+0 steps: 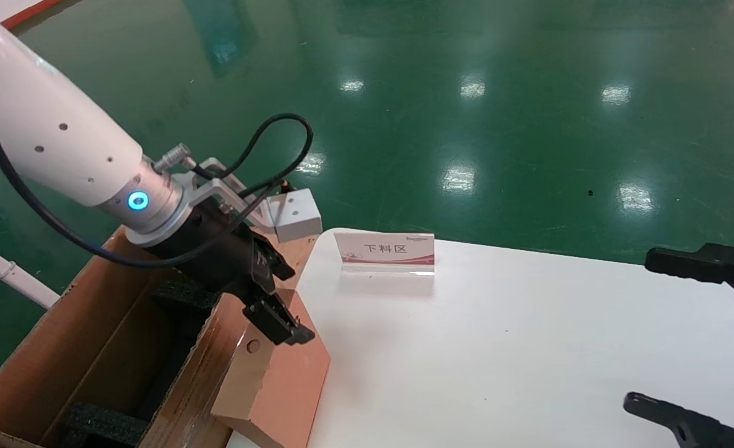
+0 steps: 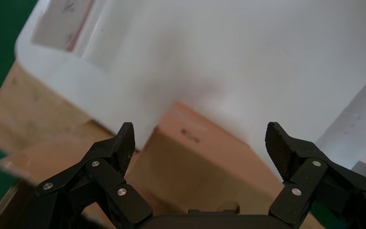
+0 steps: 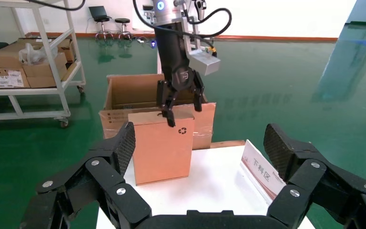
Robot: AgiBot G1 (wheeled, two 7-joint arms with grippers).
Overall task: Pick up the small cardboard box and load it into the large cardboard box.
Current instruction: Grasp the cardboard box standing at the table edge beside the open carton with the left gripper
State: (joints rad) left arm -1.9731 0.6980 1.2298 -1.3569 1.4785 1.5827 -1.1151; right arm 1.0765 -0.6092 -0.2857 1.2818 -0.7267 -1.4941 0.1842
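Observation:
The small cardboard box point(image 1: 286, 386) stands upright on its edge at the white table's left edge, close beside the large cardboard box point(image 1: 61, 323). In the right wrist view its recycling symbol sits near the small box's point(image 3: 162, 148) top corner. My left gripper point(image 1: 292, 305) is open just above it, one finger on each side of its top edge, not closed on it. The left wrist view shows the box point(image 2: 195, 162) between the spread fingers point(image 2: 121, 143). The large box point(image 3: 124, 95) has black foam point(image 1: 105, 423) inside. My right gripper point(image 1: 639, 328) is open and empty at the table's right.
A white-and-pink sign stand point(image 1: 385, 249) stands at the far edge of the white table point(image 1: 497, 348); it also shows in the right wrist view point(image 3: 262, 174). A shelf cart with cartons point(image 3: 28, 62) stands beyond the large box. Green floor surrounds the table.

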